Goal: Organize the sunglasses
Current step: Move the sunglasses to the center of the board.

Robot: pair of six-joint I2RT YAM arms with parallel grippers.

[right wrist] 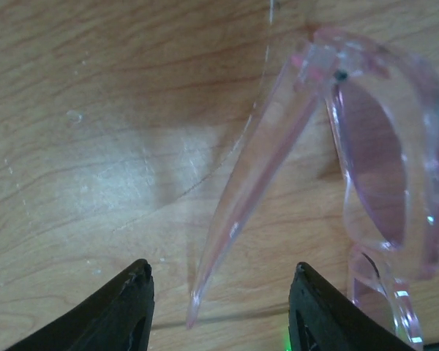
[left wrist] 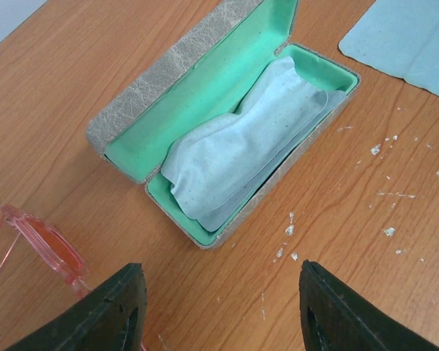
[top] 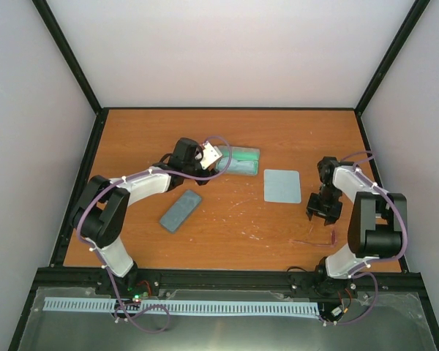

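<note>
A pink see-through pair of sunglasses [right wrist: 373, 168] lies on the wooden table, faint in the top view [top: 312, 240] near the front right. One slender arm of it [right wrist: 249, 197] runs down between my right gripper's [right wrist: 219, 307] open fingers, touching neither. Just beyond my open, empty left gripper [left wrist: 223, 303] lies an open grey case [left wrist: 168, 80] with green lining and a pale blue cloth [left wrist: 241, 153] inside. A second pink-orange pair of sunglasses [left wrist: 47, 248] lies on the table to the left of that gripper.
A closed blue-grey case [top: 181, 210] lies left of centre. A pale blue square cloth [top: 282, 186] lies flat between the open case [top: 238, 161] and my right gripper [top: 320, 217]. White flecks dot the wood near the open case.
</note>
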